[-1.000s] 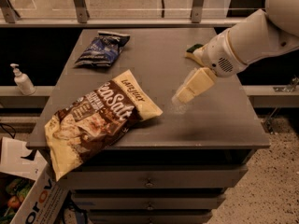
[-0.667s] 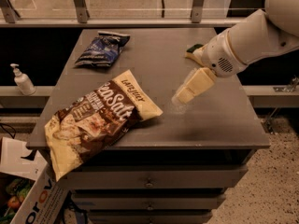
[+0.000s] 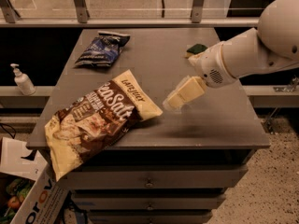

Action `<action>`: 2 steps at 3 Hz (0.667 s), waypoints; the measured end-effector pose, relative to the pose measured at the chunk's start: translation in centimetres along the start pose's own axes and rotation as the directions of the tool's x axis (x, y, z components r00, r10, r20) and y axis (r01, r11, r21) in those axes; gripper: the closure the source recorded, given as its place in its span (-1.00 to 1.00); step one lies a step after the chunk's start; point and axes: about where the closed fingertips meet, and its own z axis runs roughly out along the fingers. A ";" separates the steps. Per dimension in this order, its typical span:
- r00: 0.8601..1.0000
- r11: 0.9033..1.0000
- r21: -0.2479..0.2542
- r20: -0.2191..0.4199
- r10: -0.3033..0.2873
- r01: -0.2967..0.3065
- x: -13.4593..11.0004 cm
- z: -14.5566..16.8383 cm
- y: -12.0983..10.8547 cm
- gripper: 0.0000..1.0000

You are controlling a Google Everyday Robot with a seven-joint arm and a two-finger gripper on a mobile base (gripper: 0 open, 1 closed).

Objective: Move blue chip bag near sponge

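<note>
The blue chip bag point(image 3: 103, 50) lies flat at the far left of the grey table top point(image 3: 224, 120). The sponge point(image 3: 196, 48) sits at the far right of the table, with its dark green top showing and its near side hidden behind my arm. My gripper point(image 3: 172, 101) hangs over the middle of the table, right of the big bag's corner. It holds nothing. It is well apart from both the blue chip bag and the sponge.
A large brown and cream "Sea Salt" bag point(image 3: 96, 120) lies across the front left and hangs over the table edge. A soap pump bottle point(image 3: 22, 80) stands on a ledge to the left. A cardboard box point(image 3: 37, 202) sits on the floor at the lower left. Drawers point(image 3: 149, 183) are below the table top.
</note>
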 end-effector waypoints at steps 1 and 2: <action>0.998 0.999 0.038 0.057 0.001 -0.003 -0.3 2.3 -0.9 -1.00; 0.994 0.997 0.079 0.104 -0.025 0.017 -1.0 4.2 -2.6 -1.00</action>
